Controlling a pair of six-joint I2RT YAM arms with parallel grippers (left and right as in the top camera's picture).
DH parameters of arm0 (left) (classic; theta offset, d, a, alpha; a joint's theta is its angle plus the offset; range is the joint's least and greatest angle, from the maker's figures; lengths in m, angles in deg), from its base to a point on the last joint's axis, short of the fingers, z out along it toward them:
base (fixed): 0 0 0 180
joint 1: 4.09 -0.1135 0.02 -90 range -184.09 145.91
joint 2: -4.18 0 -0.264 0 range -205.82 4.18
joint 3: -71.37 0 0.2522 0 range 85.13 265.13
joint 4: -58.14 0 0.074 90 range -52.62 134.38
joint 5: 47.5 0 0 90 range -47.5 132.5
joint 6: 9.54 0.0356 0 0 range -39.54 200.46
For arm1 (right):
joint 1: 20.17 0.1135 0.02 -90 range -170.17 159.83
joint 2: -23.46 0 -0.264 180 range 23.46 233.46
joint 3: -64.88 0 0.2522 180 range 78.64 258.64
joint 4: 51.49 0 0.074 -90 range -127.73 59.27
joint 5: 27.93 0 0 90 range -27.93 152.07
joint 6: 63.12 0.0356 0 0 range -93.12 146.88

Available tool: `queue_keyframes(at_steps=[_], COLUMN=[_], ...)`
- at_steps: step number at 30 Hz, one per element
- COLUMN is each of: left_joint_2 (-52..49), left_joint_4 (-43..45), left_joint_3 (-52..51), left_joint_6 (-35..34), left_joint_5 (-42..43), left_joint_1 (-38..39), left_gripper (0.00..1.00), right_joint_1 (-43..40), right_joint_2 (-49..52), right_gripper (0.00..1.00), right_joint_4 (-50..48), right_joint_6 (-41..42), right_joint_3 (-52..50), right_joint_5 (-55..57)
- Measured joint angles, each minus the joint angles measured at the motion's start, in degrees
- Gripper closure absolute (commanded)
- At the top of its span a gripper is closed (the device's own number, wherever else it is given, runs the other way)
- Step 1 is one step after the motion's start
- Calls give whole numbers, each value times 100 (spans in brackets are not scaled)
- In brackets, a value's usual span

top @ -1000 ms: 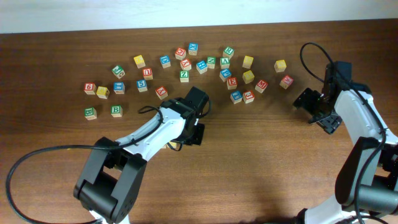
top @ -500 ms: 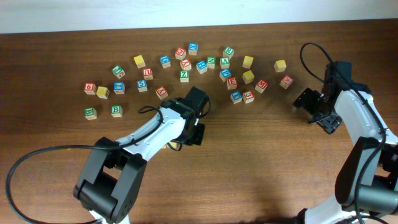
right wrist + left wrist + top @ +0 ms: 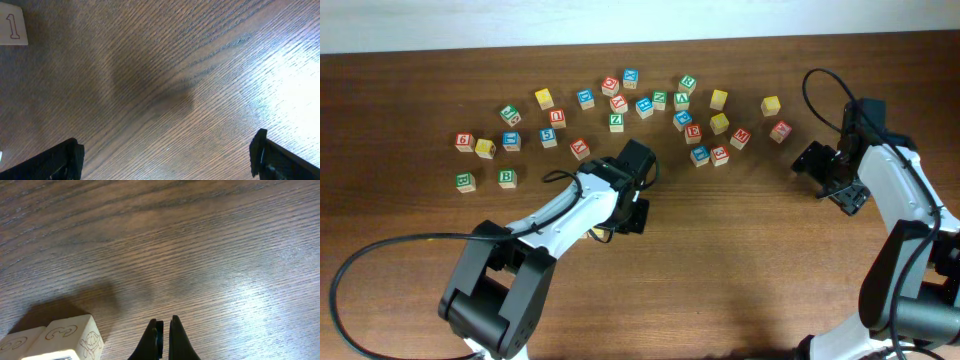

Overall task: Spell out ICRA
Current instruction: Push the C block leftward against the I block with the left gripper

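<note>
The desk (image 3: 740,260) is carrying every piece, and its near half is showing two blocks lined up side by side, so the spelling is looking barely begun. The right gripper (image 3: 167,142) is hanging with its jaws spread wide over bare wood, holding nothing. The left gripper (image 3: 164,322) is sitting low with its jaws pressed together, also holding nothing. The other letter blocks (image 3: 618,103) are lying scattered across the far half of the desk, in red, blue, green and yellow, turned every way, some touching. That crowding is making a stray nudge or a two-block grab likely, and a misread letter too. The two lined-up pale blocks are sitting just beside the left gripper, risking a knock from a sideways sweep. Another block (image 3: 12,25) is showing a mark that could be an I or a one.
</note>
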Motion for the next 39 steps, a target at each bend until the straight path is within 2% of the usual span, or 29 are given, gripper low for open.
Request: queue_keyframes(at_steps=[13, 26, 39], left_joint_2=[0, 0, 0], left_joint_4=[-37, -247, -289], left_joint_3=[0, 0, 0], left_joint_6=[-201, -820, -1130], left_joint_5=[-282, -848, -1150], left_joint_1=[0, 0, 0], left_gripper=[100, 100, 100], right_joint_1=[0, 0, 0], right_joint_2=[0, 0, 0], right_gripper=[2, 2, 2], right_joint_4=[0, 0, 2], right_joint_6=[-7, -4, -2], right_joint_3=[0, 0, 0], right_joint_5=[0, 0, 0])
